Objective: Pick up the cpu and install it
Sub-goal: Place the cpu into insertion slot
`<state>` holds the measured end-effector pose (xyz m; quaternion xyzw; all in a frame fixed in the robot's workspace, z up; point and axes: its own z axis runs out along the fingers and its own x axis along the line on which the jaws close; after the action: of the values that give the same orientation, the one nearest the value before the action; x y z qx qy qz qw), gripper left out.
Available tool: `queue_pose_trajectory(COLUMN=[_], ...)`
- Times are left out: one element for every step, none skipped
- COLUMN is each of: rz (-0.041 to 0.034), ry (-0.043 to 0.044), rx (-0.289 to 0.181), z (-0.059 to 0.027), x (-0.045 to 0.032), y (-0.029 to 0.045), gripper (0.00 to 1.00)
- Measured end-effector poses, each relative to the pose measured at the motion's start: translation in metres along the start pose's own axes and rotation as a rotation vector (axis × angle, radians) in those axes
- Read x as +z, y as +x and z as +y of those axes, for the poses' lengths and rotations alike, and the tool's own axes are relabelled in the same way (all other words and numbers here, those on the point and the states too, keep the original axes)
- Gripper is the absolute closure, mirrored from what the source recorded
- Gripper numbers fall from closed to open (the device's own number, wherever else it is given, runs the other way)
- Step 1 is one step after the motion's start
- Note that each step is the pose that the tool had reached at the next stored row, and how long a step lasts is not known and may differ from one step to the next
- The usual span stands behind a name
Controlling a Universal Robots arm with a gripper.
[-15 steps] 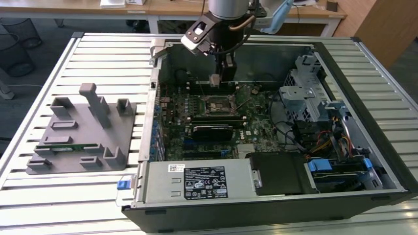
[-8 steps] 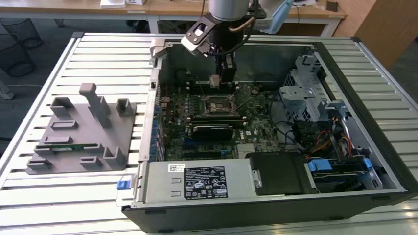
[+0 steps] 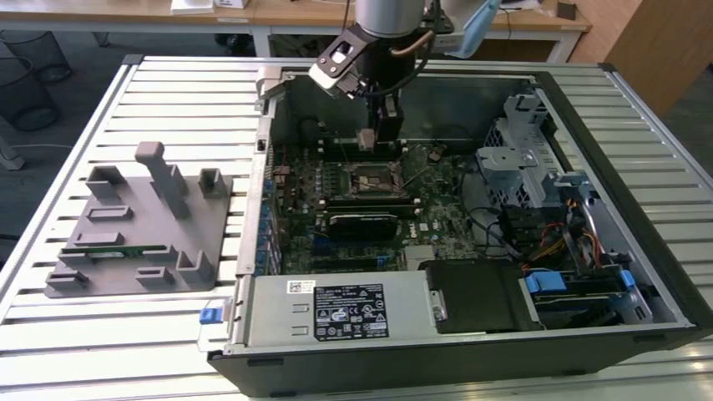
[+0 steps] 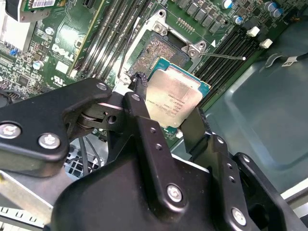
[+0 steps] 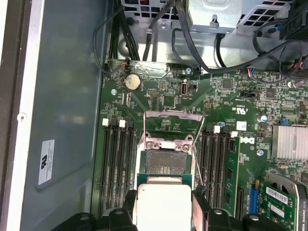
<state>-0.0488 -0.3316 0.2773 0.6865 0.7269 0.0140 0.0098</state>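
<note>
Holding the cpu (image 4: 175,98) in the gripper (image 4: 168,103) just over the open socket (image 4: 161,50), with open air between the two. Facing low memory slots (image 5: 118,163) on both flanks of the socket and the flipped-back load plate (image 5: 168,143) at one edge. Meeting a drive cage (image 3: 523,163) and cable bundle (image 3: 546,242) at the exterior view's right, and a power supply (image 3: 334,311) at lower centre. Leaving the slatted table (image 3: 167,83) open at the exterior view's left, apart from a grey fixture (image 3: 145,221).

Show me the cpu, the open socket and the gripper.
cpu (image 4: 177,95), second wrist view, middle of its metal top.
socket (image 5: 164,163), first wrist view, its bare contact field.
gripper (image 5: 164,206), first wrist view, midway between its fingertips.
</note>
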Motion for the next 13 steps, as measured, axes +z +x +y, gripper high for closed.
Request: queue_pose_trajectory(rz=[0.0000,0.0001,0.0001,0.0001,0.0000,-0.0001,0.0001,0.0001,0.0000,-0.0001,0.0000,-0.0001,-0.0001], ry=[0.0000,-0.0001,-0.0001,-0.0001,-0.0001,-0.0001,-0.0002,-0.0002,-0.0001,-0.0001,-0.0001,-0.0001,0.0000], rx=[0.000,0.000,0.000,0.000,0.000,0.000,0.000,0.000,0.000,0.000,0.000,0.000,0.000], z=[0.0000,0.0000,0.0000,0.0000,0.0000,0.0000,0.0000,-0.0001,-0.0001,-0.0001,-0.0002,-0.0002,-0.0002], x=[0.0003,0.0005,0.0008,0.0011,0.0014,0.0016,0.0020,0.0025,0.0030,0.0035,0.0043,0.0053,0.0063], y=[0.0000,0.0000,0.0000,0.0000,0.0000,0.0000,0.0000,0.0000,0.0000,0.0000,0.0000,0.0000,0.0000], gripper=[0.47,0.47,0.47,0.47,0.47,0.47,0.47,0.47,0.47,0.47,0.47,0.47,0.47])
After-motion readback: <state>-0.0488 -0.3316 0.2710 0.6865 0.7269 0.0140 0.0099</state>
